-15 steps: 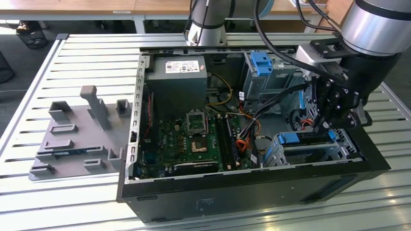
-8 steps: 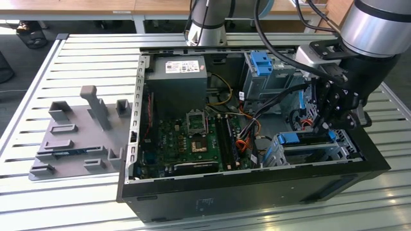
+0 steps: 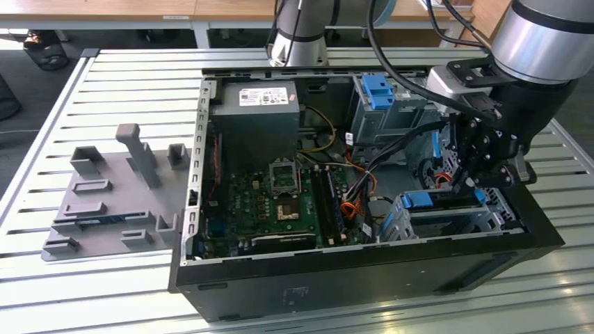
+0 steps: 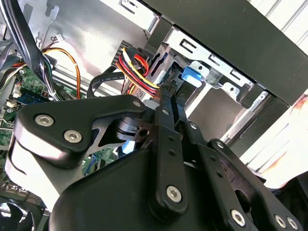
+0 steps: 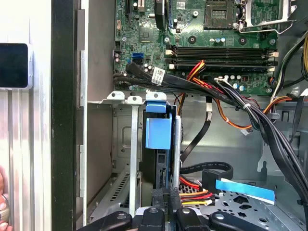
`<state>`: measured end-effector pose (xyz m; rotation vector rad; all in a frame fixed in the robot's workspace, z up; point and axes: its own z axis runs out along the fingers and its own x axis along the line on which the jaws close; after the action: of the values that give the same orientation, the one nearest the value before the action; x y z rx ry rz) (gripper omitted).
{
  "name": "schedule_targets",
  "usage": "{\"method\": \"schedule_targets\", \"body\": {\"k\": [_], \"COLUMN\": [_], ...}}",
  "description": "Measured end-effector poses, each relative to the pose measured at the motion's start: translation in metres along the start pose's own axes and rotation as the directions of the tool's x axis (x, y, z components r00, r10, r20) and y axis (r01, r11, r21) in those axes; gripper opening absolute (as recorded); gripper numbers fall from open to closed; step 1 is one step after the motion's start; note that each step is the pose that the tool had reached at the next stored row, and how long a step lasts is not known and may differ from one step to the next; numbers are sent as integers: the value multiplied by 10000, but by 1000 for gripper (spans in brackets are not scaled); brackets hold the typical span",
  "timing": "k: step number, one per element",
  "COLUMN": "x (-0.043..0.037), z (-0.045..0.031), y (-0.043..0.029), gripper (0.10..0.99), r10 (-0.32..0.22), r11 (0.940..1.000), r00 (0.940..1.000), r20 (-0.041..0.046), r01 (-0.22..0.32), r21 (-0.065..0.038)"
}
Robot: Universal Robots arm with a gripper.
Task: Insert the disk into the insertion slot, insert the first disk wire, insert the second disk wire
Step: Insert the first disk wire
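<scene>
The disk stands edge-on in the insertion slot, its blue caddy tab facing out. In the exterior view the disk's blue caddy sits in the grey cage at the case's near right corner. My gripper hangs just above it. Both wrist views show the fingers close together at the disk's end. A red, yellow and black disk wire runs down to my gripper and ends at the tips. The same wire lies beside my gripper.
The open computer case holds a motherboard, a power supply and a taller bay with a blue tab. A black flat cable with a blue label and a thick cable bundle cross nearby. A grey fixture plate lies on the exterior view's left.
</scene>
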<state>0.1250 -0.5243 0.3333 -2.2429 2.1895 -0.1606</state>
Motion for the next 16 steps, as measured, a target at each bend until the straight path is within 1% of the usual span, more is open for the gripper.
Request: {"method": "schedule_targets", "body": {"k": [7,16], "x": [2,7], "z": [-9,2], "y": [-1,0], "gripper": [165,165], "r10": [0,9], "r11": [10000,10000], "r00": [10000,10000], "r20": [0,0], "r01": [0,-9], "r21": [0,-1]}}
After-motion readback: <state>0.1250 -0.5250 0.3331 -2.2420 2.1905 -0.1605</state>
